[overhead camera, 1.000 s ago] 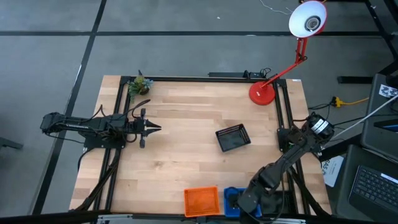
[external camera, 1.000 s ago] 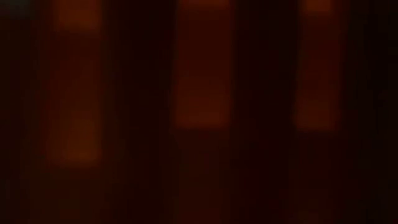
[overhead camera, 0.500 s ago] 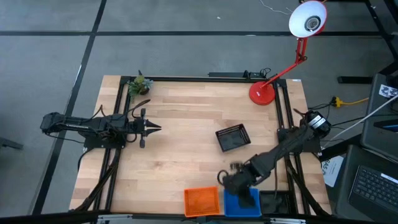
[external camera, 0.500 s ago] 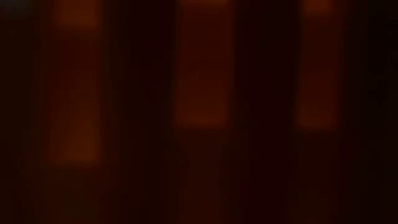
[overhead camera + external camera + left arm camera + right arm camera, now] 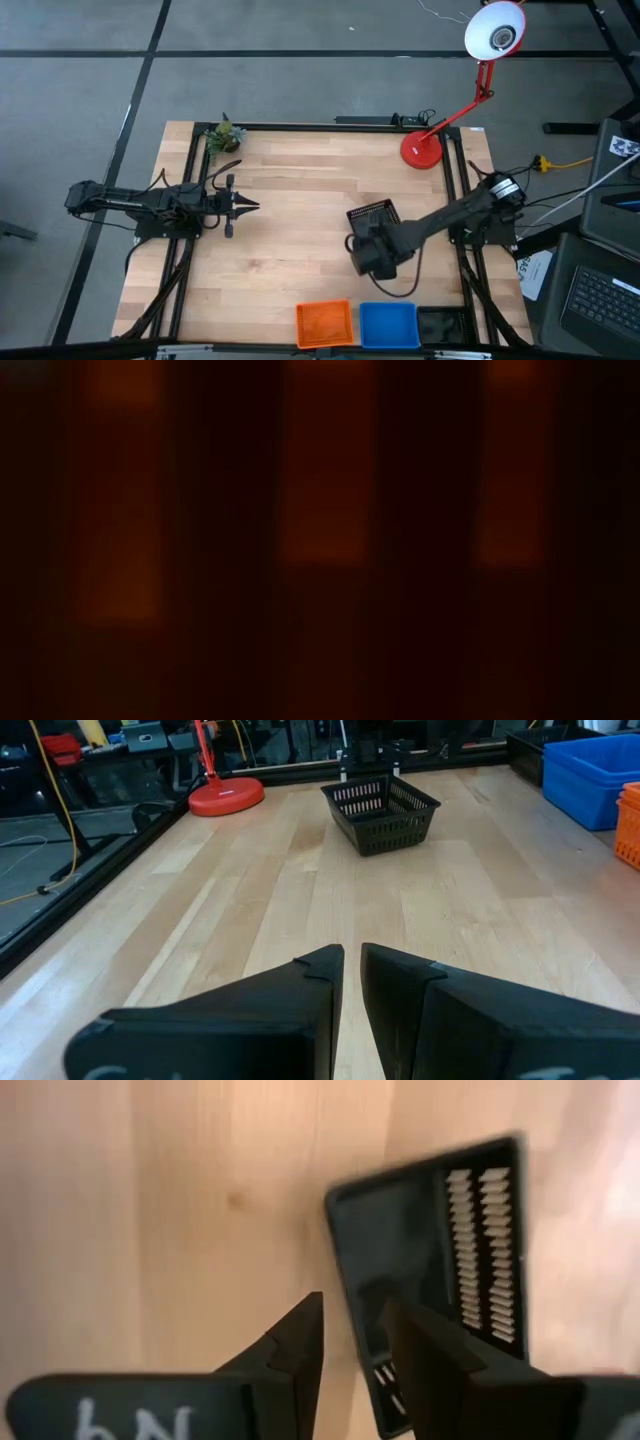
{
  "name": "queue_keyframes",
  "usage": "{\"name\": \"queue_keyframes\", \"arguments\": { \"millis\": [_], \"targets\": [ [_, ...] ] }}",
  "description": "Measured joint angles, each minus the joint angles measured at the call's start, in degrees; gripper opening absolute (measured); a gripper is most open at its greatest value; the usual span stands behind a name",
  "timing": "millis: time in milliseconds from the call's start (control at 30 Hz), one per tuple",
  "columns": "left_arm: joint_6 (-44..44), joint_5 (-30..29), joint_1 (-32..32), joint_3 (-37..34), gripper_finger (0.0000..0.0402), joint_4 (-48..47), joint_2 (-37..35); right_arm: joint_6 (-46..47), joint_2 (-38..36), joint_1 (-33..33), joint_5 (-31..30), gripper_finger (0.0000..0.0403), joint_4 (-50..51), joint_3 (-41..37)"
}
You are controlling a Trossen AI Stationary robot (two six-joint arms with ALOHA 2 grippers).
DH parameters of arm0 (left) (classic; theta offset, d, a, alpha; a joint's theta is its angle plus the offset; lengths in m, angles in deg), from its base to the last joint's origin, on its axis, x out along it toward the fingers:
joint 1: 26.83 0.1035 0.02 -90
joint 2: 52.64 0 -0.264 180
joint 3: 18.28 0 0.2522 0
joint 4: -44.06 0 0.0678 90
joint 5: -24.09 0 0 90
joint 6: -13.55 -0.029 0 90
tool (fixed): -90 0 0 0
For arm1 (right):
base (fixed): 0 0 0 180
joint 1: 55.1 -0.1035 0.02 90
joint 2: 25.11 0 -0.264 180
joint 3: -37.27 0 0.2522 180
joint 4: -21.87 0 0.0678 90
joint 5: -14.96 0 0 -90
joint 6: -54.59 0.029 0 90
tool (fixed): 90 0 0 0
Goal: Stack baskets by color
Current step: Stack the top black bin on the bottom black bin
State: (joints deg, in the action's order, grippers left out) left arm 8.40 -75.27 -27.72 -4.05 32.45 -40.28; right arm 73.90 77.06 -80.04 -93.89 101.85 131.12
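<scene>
A black basket (image 5: 375,212) (image 5: 382,812) rests on its bottom in the middle right of the table. My right gripper (image 5: 368,248) (image 5: 350,1342) hangs over its near end, pointing steeply down and open. One finger is outside the basket's wall (image 5: 340,1270) and one is over the inside, apart from it. An orange basket (image 5: 325,323) and a blue basket (image 5: 388,323) sit side by side at the near edge. My left gripper (image 5: 245,207) (image 5: 351,985) waits at the left edge, shut, with only a slit between its fingers. The low view is dark.
A red desk lamp's base (image 5: 422,150) stands at the far right corner, and a small potted plant (image 5: 225,135) at the far left. Another dark basket (image 5: 440,325) lies right of the blue one. Bare wood (image 5: 290,250) lies between the arms.
My right gripper has swung from over the blue basket at the near edge toward the far side and left, ending over the black basket. On the way it has turned about, pointing mostly down all along. The blue basket now shows uncovered.
</scene>
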Motion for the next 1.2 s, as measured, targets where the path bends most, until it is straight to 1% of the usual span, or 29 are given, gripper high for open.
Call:
{"name": "queue_keyframes", "arguments": {
  "millis": [100,267,367,467,567,633,700,733,800,833,967,1067,1200],
  "targets": [
    [0.0,-0.02,0.02,0.0,0.0031,0.0,0.0,-2.94,0.07,2.21,2.37,0.0112,-0.55,-3.02],
    [-0.04,-0.02,0.01,0.0,0.0031,0.0,0.0,-5.93,0.04,4.51,3.82,0.0112,-3.58,-6.14],
    [-0.04,0.0,0.02,0.0,0.0031,0.0,0.0,-6.38,0.04,5.65,5.85,0.0112,-5.03,-8.72],
    [-0.04,-0.02,0.02,0.0,0.0031,0.0,0.0,-6.28,0.04,6.58,5.97,0.0112,-6.6,-11.76],
    [-0.07,0.0,0.02,0.0,0.0031,0.0,0.0,-6.28,0.04,7.44,4.73,0.0112,-10.75,-15.6],
    [-0.05,-0.02,0.01,0.0,0.0031,0.0,0.0,-6.08,0.04,8.05,5.01,0.011,-12.85,-17.65],
    [-0.04,-0.02,0.02,0.0,0.0031,0.0,0.0,-5.36,0.04,8.34,7.74,0.0094,-13.36,-19.17],
    [-0.04,-0.02,0.02,0.0,0.0031,0.0,0.0,-4.3,0.04,8.34,9.03,0.0076,-13.06,-19.55],
    [-0.04,-0.02,0.02,0.0,0.0031,0.0,0.0,-2.61,0.04,7.95,10.76,0.0027,-12.5,-19.39],
    [-0.04,-0.02,0.02,0.0,0.0031,0.0,0.0,-1.73,0.04,7.37,10.9,0.0014,-11.76,-19.04],
    [-0.04,-0.01,0.02,0.0,0.0031,0.0,0.0,0.49,0.04,4.86,10.61,0.0004,-7.55,-15.95],
    [-0.02,-0.02,0.01,0.0,0.0031,0.0,0.0,3.3,0.04,2.95,10.51,0.0003,-0.17,-11.75],
    [-0.04,0.0,0.02,0.0,0.0031,0.0,0.0,10.27,0.04,-0.27,11.05,0.0002,11.17,-4.41]
  ]
}}
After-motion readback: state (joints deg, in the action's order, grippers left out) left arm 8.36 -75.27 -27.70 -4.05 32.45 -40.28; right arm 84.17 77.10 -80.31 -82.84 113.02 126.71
